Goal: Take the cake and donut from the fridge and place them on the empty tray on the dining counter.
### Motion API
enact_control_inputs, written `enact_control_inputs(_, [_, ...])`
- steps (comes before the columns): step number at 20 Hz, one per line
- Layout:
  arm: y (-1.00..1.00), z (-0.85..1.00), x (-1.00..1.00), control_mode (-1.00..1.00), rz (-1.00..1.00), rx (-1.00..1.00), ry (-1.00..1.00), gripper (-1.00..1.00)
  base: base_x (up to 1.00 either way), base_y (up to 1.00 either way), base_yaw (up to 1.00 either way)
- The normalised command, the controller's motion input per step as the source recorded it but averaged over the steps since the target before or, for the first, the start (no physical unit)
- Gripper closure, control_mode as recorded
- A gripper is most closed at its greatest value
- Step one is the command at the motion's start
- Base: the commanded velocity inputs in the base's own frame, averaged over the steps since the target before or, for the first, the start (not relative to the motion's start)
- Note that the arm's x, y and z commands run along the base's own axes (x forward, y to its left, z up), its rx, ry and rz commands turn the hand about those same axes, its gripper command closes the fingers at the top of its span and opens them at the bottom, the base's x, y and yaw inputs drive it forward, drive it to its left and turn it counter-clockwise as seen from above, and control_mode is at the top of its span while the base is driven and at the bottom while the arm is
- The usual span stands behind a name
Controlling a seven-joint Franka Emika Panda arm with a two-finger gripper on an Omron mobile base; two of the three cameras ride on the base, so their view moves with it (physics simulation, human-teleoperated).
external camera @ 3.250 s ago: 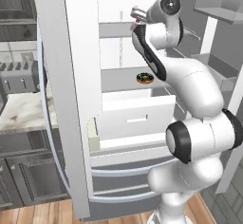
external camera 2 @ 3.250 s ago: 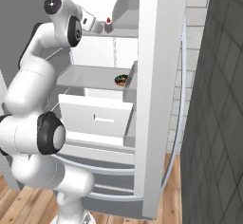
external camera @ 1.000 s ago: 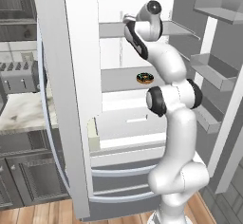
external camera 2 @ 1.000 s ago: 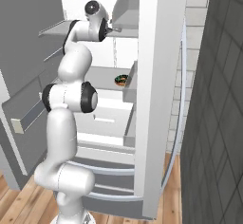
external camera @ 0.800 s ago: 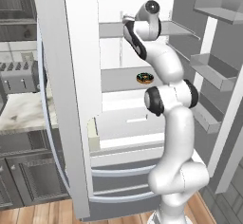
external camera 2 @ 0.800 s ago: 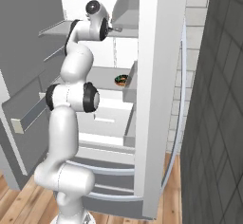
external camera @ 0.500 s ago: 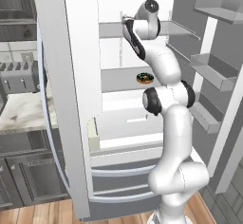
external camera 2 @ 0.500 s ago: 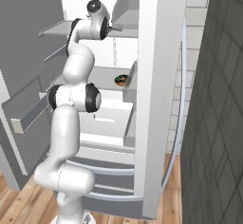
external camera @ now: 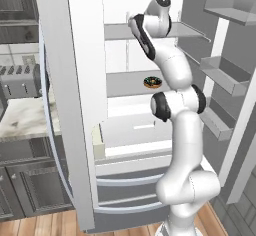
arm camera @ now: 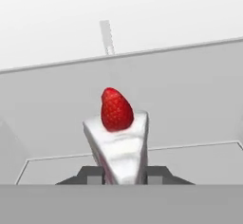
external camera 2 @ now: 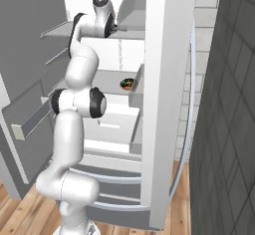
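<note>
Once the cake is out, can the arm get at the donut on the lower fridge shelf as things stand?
Probably yes: the donut sits alone near the front of its shelf in the fridge, doors open, nothing in front of it. The gripper is busy on the cake.

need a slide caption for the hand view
Claw closed on the strawberry-topped cake above a grey fridge shelf.

The cake point(arm camera: 118, 142) is in the gripper above the fridge's upper shelf point(external camera: 117, 31), the donut point(external camera: 152, 82) on the middle shelf point(external camera: 122, 84).
</note>
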Motion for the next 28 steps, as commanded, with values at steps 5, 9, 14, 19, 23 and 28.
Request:
enact_control_inputs(5, [0.22, -0.32, -0.69, -1.00, 0.13, -0.02, -0.10, 1.00, 0.00, 0.00, 0.00])
enact_control_inputs(9, [0.28, -0.33, -0.99, -1.00, 0.10, -0.04, -0.20, 1.00, 0.00, 0.00, 0.00])
enact_control_inputs(14, [0.23, -0.54, -1.00, -1.00, 0.06, -0.05, -0.23, 1.00, 0.00, 0.00, 0.00])
enact_control_inputs(19, [0.06, -0.11, -1.00, -1.00, 0.02, -0.01, -0.28, 1.00, 0.00, 0.00, 0.00])
enact_control_inputs(23, [0.00, 0.42, -1.00, -1.00, 0.00, 0.00, -0.23, 1.00, 0.00, 0.00, 0.00])
enact_control_inputs(28, [-0.02, 0.39, -1.00, -1.00, 0.00, 0.00, -0.09, 1.00, 0.00, 0.00, 0.00])
